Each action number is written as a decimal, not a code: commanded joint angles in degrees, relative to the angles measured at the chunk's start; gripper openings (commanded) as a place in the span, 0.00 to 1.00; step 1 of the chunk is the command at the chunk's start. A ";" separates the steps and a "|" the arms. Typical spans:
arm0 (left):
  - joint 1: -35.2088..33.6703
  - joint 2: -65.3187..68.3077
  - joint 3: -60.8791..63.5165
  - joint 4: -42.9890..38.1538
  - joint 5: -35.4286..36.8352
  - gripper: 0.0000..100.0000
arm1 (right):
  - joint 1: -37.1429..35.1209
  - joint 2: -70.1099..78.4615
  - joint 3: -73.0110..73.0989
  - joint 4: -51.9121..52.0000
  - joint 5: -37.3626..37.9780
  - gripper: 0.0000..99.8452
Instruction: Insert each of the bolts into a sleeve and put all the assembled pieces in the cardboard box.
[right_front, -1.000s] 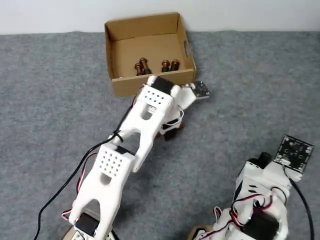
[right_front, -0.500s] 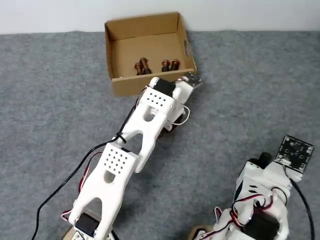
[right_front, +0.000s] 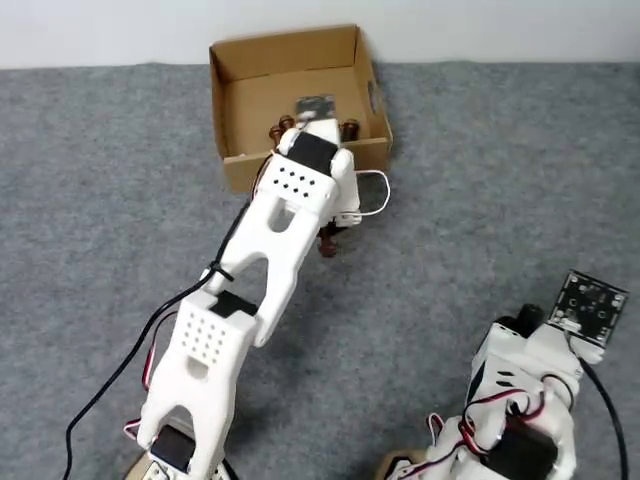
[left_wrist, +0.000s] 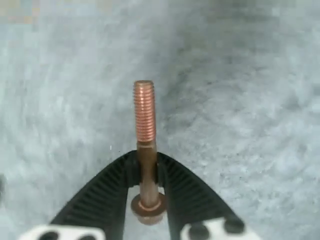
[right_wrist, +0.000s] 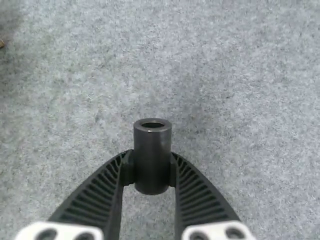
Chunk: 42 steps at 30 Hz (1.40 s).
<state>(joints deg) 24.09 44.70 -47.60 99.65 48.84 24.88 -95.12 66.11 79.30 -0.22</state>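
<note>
Grey carpet covered the table, with a pale wall running along its far edge. On the left gripper, the black ribbed fingers were drawn narrow around a copper bolt. They pinched its smooth shank just above the flanged head, so the threaded end stuck out past the tips over bare carpet. Behind them the wrist was bent downward near the front wall of the cardboard box. The white left arm stretched long and diagonal from its base at the near edge toward that box. Inside the box, several copper-and-dark assembled pieces lay along the front wall. On the right gripper, the fingers clamped a dark sleeve by its lower half, with the open bore at the end away from the wrist, above plain carpet. The right arm was folded up tight over its base at the near right corner, well apart from the box and from the other arm.
</note>
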 joint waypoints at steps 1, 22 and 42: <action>-0.97 -7.74 5.76 0.79 10.11 0.00 | 0.40 -0.48 -0.26 -1.27 0.70 0.01; -7.12 -13.19 23.96 0.79 46.42 0.04 | 0.57 -0.48 -0.26 -1.19 0.62 0.01; -15.30 -13.27 23.69 0.88 -3.69 0.15 | 0.66 -0.48 -0.26 -0.92 0.62 0.01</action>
<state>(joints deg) 12.75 35.65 -23.34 99.30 63.78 24.88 -95.30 66.11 79.30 -0.22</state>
